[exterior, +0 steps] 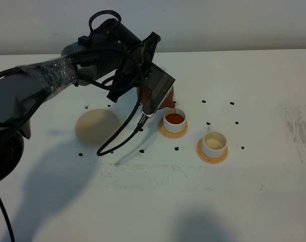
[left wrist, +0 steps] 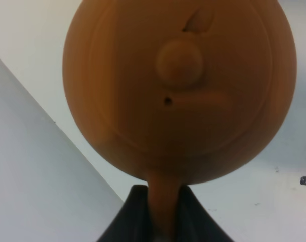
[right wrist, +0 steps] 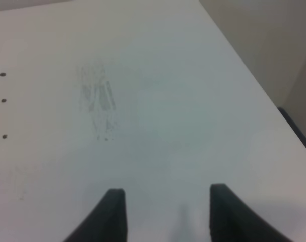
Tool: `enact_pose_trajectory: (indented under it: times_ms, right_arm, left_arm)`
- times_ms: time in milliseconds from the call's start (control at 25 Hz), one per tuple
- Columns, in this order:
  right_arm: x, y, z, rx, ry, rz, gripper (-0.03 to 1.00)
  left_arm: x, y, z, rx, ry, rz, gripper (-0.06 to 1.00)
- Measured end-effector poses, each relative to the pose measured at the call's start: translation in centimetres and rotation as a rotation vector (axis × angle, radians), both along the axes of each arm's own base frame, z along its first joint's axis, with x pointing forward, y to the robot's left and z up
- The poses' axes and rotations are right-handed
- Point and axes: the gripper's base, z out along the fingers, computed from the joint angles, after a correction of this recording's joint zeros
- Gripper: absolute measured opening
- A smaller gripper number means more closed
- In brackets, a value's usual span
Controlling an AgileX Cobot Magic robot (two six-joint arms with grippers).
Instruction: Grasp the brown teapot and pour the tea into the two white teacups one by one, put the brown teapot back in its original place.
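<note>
The brown teapot (exterior: pixel 169 99) hangs tilted above the table, its spout over the nearer-left white teacup (exterior: pixel 174 120), which holds brown tea. My left gripper (exterior: pixel 155 96) is shut on the teapot's handle and hides most of the pot. In the left wrist view the teapot (left wrist: pixel 178 91) fills the picture, lid knob facing the camera, with my left gripper (left wrist: pixel 162 222) clamped on the handle. The second white teacup (exterior: pixel 213 142) stands to the right and looks empty. The pale beige disc (exterior: pixel 97 126) lies bare to the left. My right gripper (right wrist: pixel 167 212) is open over bare table.
Each cup stands on an orange-tan coaster (exterior: pixel 173 133) (exterior: pixel 211 157). A black cable (exterior: pixel 117 143) loops down from the left arm onto the table between the disc and the cups. Small black marks dot the white table (exterior: pixel 153 201). The table's edge (right wrist: pixel 289 121) shows in the right wrist view.
</note>
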Motion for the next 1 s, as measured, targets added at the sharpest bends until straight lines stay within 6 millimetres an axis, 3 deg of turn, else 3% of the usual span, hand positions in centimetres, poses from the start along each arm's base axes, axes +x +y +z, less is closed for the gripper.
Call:
enact_pose_trajectory:
  times_ms: [1000]
  right_arm:
    - [0.00,0.00,0.00,0.005,-0.001,-0.003,0.40]
  left_arm:
    - [0.00,0.00,0.00,0.002,-0.001,-0.003,0.09]
